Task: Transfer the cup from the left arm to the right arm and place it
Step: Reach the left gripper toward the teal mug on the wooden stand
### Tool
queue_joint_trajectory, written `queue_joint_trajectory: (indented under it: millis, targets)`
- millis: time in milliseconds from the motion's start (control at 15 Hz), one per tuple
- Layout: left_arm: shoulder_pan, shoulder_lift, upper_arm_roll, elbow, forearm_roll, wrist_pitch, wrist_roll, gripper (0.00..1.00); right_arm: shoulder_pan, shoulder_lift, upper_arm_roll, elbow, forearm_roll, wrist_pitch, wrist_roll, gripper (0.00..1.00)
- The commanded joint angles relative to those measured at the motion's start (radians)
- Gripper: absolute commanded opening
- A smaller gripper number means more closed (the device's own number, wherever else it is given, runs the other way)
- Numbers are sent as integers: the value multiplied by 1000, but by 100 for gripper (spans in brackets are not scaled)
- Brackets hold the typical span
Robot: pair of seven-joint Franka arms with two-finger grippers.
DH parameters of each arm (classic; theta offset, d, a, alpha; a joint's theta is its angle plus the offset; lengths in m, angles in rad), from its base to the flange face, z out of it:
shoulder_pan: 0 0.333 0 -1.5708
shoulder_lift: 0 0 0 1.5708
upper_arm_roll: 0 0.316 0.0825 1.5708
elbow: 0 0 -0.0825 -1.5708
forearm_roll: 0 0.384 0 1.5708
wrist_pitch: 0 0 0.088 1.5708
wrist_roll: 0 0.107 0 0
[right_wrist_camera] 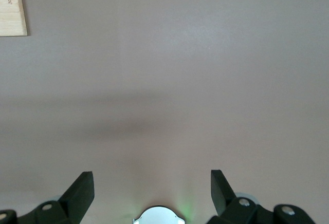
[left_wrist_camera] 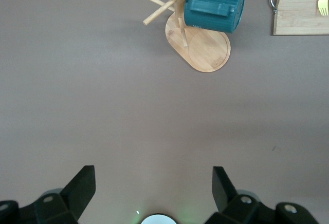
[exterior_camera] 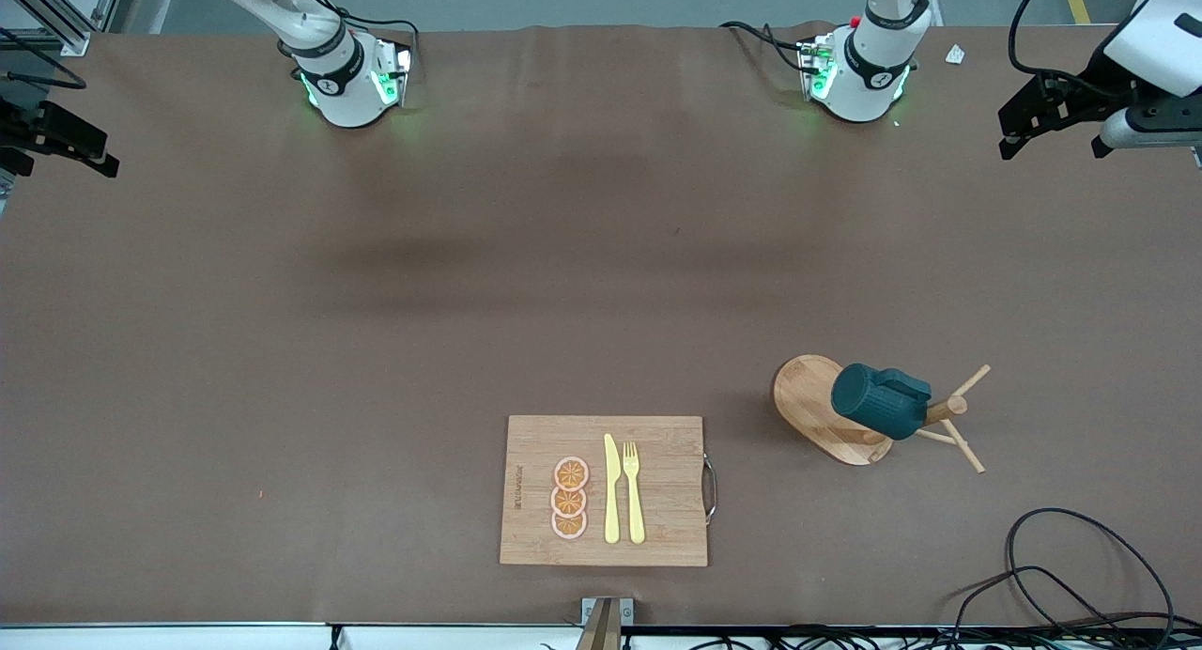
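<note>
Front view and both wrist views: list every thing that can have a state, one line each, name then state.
cup: hung sideways on the mug tree, not held.
mug tree: upright on its wooden base, toward the left arm's end.
knife: flat on the cutting board.
fork: flat beside the knife.
left claw: open, empty, above bare table.
right claw: open, empty, above bare table.

- Our arms are white, with black joint rings and green-lit bases [exterior_camera: 352,91].
- Black cables trail from each base.
- Our fingers [left_wrist_camera: 79,188] are black.
</note>
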Motion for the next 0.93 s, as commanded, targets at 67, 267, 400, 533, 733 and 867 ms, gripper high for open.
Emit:
queue_joint_trajectory:
  millis: [67,267,400,533,733,867]
  targets:
    - [4,23,3,41,-15,-15,-8,100,-1,-19,7,-10,-15,-3,-9,100]
    - [4,89,6,104,-7,-15,11,100,-1,-19,5,-10,-13,-3,-9,100]
    - [7,126,6,116,-15,-4,-9,100,-1,-19,5,-10,-15,-3,-9,100]
    - [8,152,6,116,-15,25,-31,100,-1,-19,5,-10,-15,-3,-9,100]
    - [17,195,6,116,-77,88,-248,100,-1,-19,5,-10,-15,-3,-9,100]
    - [16,231,6,114,-105,134,-397,100,-1,-19,5,-10,-15,-3,-9,100]
